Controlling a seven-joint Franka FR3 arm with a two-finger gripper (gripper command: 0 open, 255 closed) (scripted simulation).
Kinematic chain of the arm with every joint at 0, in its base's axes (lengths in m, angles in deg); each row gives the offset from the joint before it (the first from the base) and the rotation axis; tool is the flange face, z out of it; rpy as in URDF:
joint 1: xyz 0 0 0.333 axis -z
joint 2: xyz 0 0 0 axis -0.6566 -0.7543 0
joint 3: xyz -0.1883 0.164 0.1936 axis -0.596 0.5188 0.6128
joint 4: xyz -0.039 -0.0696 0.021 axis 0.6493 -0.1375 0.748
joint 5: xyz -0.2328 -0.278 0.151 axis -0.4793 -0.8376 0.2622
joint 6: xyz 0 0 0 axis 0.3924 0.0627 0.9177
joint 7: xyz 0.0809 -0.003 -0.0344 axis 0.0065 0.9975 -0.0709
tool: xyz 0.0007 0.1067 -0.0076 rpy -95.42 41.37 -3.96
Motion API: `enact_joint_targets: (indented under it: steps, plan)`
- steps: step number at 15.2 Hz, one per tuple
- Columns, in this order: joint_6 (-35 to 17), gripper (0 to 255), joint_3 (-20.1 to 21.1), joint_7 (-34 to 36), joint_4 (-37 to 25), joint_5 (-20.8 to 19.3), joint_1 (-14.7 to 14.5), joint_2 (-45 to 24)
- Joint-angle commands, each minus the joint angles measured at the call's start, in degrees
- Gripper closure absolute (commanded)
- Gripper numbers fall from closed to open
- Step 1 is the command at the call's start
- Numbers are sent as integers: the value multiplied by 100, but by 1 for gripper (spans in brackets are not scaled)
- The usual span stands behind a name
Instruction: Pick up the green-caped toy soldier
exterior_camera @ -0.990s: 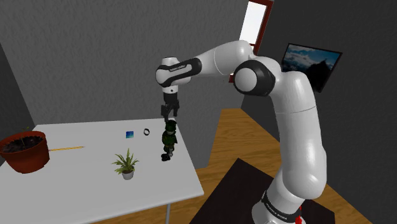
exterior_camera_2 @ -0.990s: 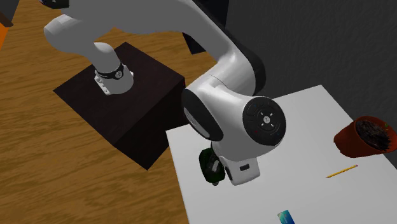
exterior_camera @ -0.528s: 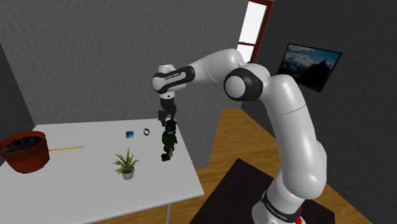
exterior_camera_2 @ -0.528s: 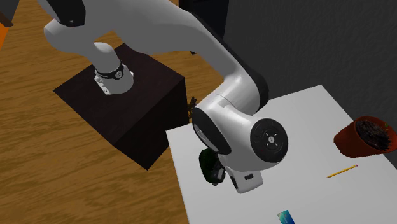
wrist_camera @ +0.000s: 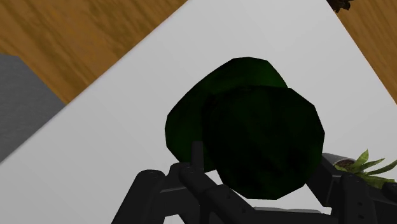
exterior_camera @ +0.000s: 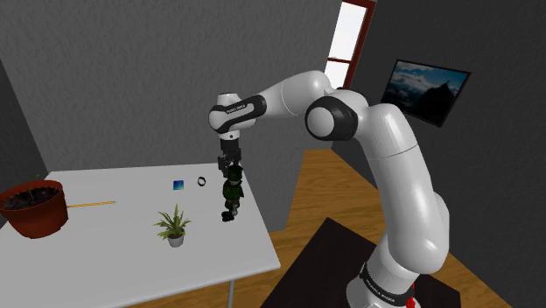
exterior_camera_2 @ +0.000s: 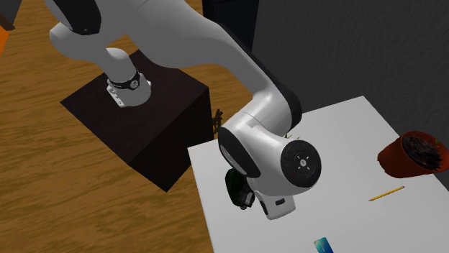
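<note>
Toy soldier in green cape stands on the desk near its edge, not yet lifted, with my hand down around its head, though I cannot tell if it grips.

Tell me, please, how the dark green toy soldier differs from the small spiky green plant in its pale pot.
The dark green toy soldier stands taller than the small spiky plant. The soldier is a dark, solid figure; the plant has thin, lighter leaves above a pale pot. The black gripper is at the soldier's head; the plant stands clear of it. Both are upright on the white table.
</note>
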Motion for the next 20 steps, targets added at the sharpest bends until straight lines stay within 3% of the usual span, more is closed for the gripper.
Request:
enact_joint_targets:
  steps: [1, 6, 20]
  plan:
    - [1, 255, 2, 2, 0, 1, -2, -8]
    - [-3, 255, 0, -6, 16, 1, 4, 3]
    - [818, 255, -24, 37, -369, -41, 0, 440]
